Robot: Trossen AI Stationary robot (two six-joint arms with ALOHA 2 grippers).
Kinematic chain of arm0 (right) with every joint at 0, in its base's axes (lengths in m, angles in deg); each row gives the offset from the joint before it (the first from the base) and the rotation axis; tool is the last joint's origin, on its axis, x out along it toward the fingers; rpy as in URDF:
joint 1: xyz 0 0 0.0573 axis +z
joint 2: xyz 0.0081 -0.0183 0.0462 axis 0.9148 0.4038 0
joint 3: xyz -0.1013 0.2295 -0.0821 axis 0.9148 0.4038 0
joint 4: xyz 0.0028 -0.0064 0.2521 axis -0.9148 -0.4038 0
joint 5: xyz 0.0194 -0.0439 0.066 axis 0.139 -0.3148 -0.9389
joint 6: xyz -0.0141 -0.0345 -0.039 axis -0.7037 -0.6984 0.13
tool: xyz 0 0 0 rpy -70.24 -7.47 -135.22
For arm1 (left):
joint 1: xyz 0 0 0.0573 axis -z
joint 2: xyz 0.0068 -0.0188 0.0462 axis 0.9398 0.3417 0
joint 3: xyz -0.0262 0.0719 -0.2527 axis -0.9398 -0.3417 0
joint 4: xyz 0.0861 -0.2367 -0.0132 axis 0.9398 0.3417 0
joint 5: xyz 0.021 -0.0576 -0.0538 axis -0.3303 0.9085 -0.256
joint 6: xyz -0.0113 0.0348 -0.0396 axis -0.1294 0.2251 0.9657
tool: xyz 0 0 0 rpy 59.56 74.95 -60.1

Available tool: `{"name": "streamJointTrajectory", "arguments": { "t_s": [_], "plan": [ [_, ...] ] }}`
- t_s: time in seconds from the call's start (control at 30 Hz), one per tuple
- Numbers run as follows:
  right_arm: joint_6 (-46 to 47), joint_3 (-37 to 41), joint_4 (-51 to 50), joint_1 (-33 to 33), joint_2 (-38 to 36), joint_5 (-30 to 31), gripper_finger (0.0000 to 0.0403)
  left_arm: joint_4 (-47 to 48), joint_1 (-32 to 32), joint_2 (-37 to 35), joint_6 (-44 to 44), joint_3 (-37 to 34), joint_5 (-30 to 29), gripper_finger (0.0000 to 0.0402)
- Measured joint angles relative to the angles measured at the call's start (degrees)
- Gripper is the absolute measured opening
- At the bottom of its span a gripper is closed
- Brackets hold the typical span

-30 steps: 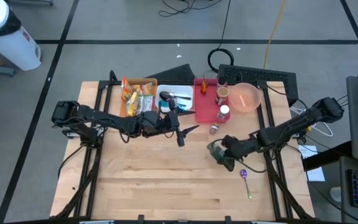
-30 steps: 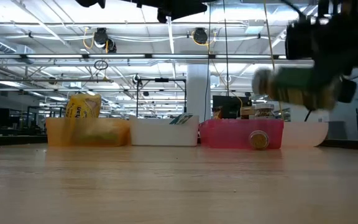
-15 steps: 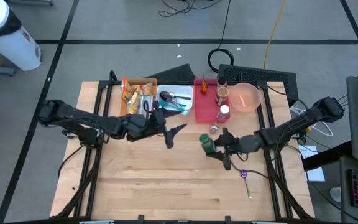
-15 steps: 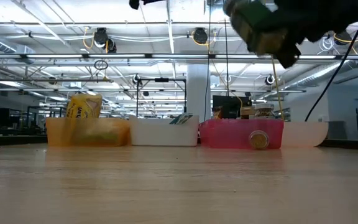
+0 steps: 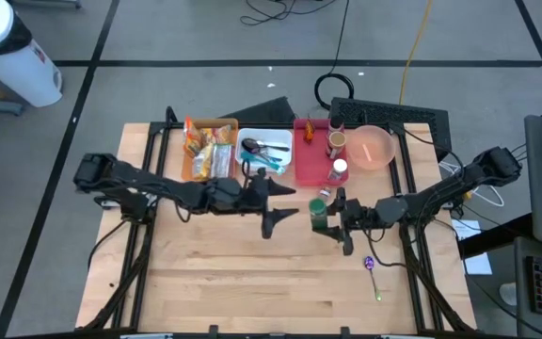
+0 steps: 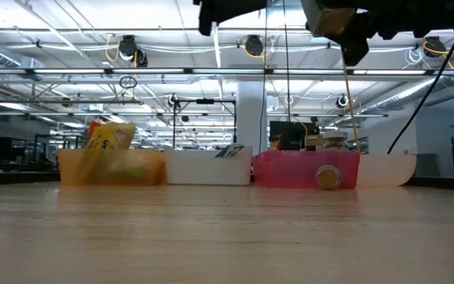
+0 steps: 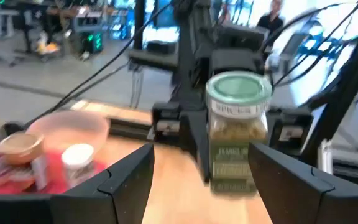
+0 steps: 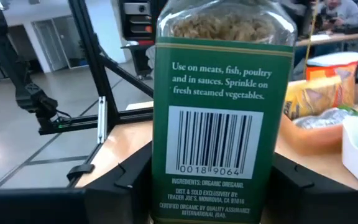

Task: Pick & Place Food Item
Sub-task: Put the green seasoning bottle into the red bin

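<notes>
Right claw [image 5: 331, 218] around spice jar [image 5: 319, 212]

The high camera hangs over the table [image 5: 252, 282] and looks down at a slant, taking in both arms. The low camera sits at table-top level, facing level across the boards toward the row of bins and the hall behind. The right wrist camera looks past the right hand [image 8: 213, 186] at very close range onto the spice jar [image 8: 224, 106]. The left wrist camera faces that same jar from ahead of the left hand [image 7: 201, 180], farther off. All four views share the jar.
</notes>
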Motion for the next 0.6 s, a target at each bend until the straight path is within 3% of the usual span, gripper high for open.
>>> {"name": "streamJointTrajectory", "arguments": {
  "t_s": [0.13,0.3,0.6],
  "plan": [
    [-1.57,0.02,1.28,0.01,0.0,-0.13,0.0188,-7.58,-0.6,3.29,-0.24,0.02,3.43,0.0267],
    [-2.02,0.04,1.81,-0.35,0.0,-0.13,0.0188,-10.44,-1.18,5.63,0.09,0.0,8.13,0.0267],
    [-1.74,0.02,2.01,-1.01,0.0,-0.15,0.0188,-12.59,-1.17,6.67,-0.43,0.0,8.34,0.0267]
  ]
}}
